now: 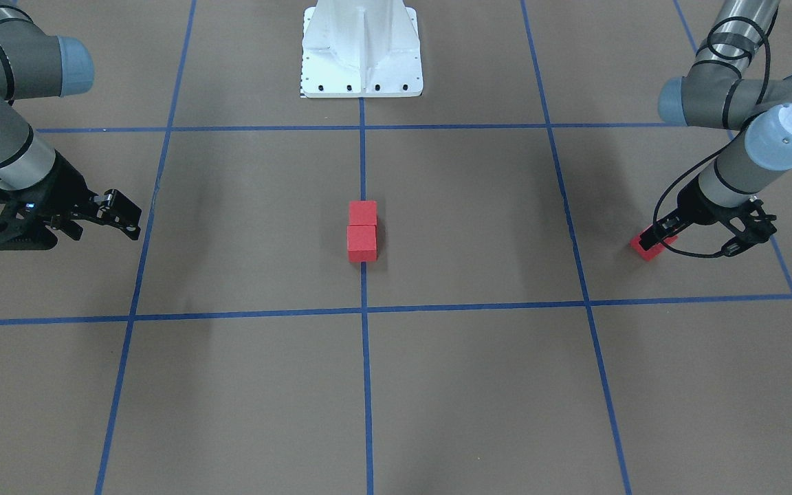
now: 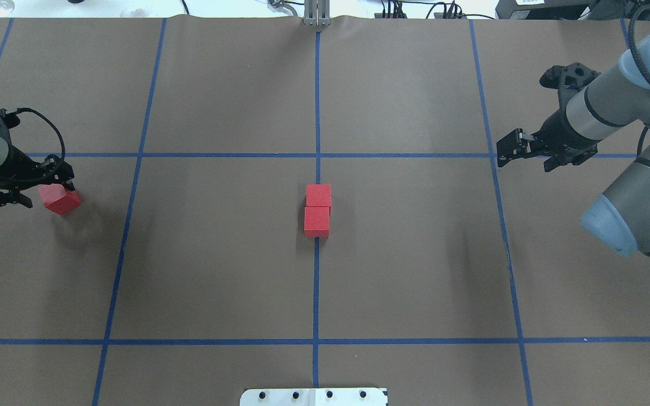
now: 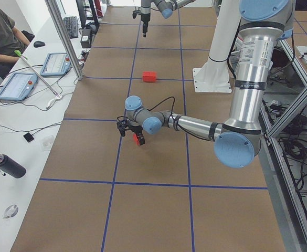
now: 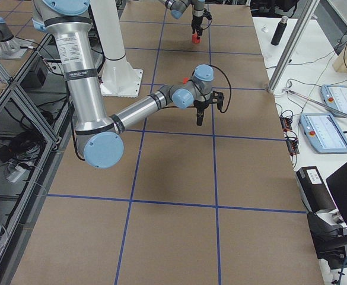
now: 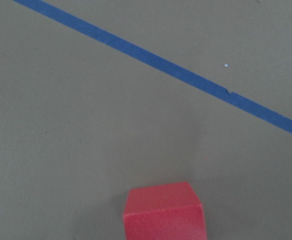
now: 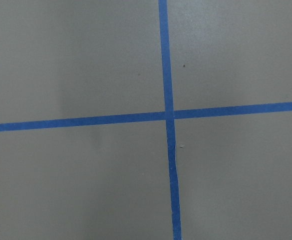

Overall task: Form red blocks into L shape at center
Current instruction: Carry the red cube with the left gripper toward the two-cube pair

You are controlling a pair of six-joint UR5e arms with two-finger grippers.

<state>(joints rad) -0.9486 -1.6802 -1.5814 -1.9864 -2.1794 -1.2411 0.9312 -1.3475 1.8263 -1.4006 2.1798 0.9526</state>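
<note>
Two red blocks (image 2: 317,210) sit touching, end to end on the centre tape line; they also show in the front view (image 1: 361,231). The third red block (image 2: 61,199) is at the table's left side, with my left gripper (image 2: 48,189) just closing on it. It rests on the paper and casts a shadow. In the front view this block (image 1: 646,247) is under the left gripper (image 1: 661,237), and it fills the bottom of the left wrist view (image 5: 164,215). My right gripper (image 2: 508,149) is open and empty over the right side, also seen in the front view (image 1: 126,214).
Brown paper with a blue tape grid (image 2: 317,113) covers the table. The white robot base (image 1: 361,48) stands at the table's robot-side edge. The right wrist view holds only a tape crossing (image 6: 168,115). An operator and tablets are beside the table (image 3: 17,84).
</note>
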